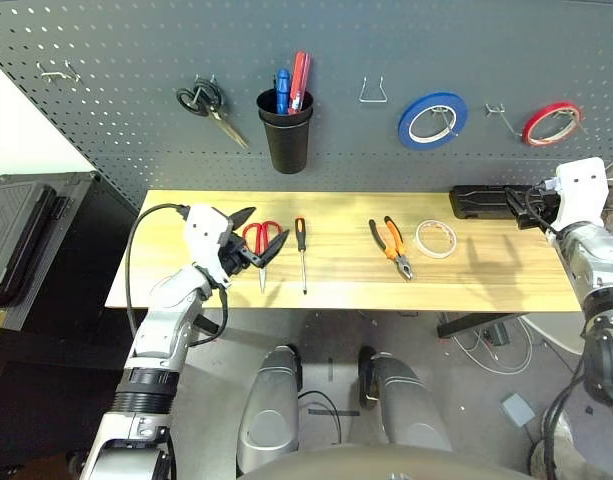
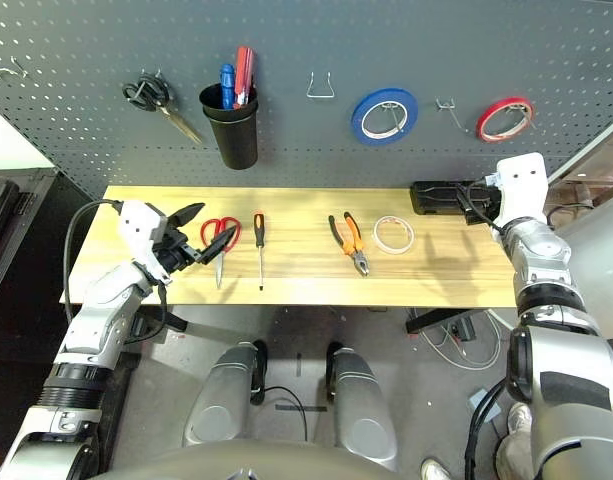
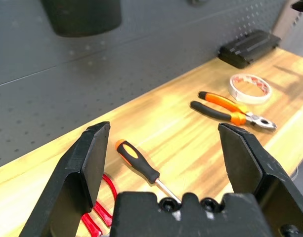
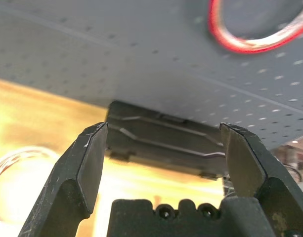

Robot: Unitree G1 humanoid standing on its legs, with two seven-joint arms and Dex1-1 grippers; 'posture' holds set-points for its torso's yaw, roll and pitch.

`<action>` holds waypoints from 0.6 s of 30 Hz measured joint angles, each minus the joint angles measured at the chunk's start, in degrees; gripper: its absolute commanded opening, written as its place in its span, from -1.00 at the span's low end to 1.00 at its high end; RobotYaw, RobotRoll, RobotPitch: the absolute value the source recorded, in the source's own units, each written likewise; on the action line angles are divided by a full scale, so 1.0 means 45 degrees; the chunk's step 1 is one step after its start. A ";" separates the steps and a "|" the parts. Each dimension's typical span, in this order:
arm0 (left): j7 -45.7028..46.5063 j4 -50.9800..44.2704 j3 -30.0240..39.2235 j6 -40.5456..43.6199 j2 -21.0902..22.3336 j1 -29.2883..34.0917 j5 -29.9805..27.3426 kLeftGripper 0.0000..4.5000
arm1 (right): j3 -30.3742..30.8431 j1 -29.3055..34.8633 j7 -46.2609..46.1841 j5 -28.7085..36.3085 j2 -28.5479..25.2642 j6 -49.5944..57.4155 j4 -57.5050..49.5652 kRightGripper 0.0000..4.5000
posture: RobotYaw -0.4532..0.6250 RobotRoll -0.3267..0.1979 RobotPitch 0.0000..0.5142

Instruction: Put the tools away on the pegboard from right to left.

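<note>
Four tools lie in a row on the wooden desk point(image 1: 486, 270) below the pegboard point(image 1: 386, 50). From the desk's left end: red-handled scissors point(image 1: 265, 242), a slim screwdriver point(image 1: 301, 250), orange-and-black pliers point(image 1: 391, 246) and a whitish tape roll point(image 1: 436, 238) (nearest the right end). A black box point(image 1: 481, 201) sits at the back right corner, against the pegboard. The left gripper point(image 1: 248, 240) hovers at the desk's left end, jaws released and empty, its fingertips well above the scissors. The right gripper point(image 4: 163, 148) is at the right end, jaws spread wide and empty, facing the black box. On the pegboard hang black-handled scissors point(image 1: 208, 105), a black cup point(image 1: 285, 130) with pens, a blue tape roll point(image 1: 432, 119) and a red tape roll point(image 1: 551, 123).
</note>
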 measured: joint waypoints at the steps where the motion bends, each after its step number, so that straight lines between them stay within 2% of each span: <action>1: -0.0076 -0.0010 -0.0122 0.0003 0.0133 0.0021 0.0150 0.99 | 0.0153 -0.0068 0.0272 -0.0110 -0.0017 0.0216 0.0044 1.00 | 0.37 0.25 -0.18; 8: -0.0727 -0.0099 -0.0913 0.0040 0.0743 0.0314 0.0874 0.99 | 0.1349 -0.0465 0.2430 -0.0848 -0.0062 0.0836 0.0125 1.00 | 0.39 0.25 -0.12; 18: -0.0863 -0.0600 -0.1275 0.0271 0.0876 0.0498 0.1146 0.99 | 0.3124 -0.1481 0.4359 -0.2320 0.0111 0.1137 0.0775 1.00 | 0.45 0.25 0.01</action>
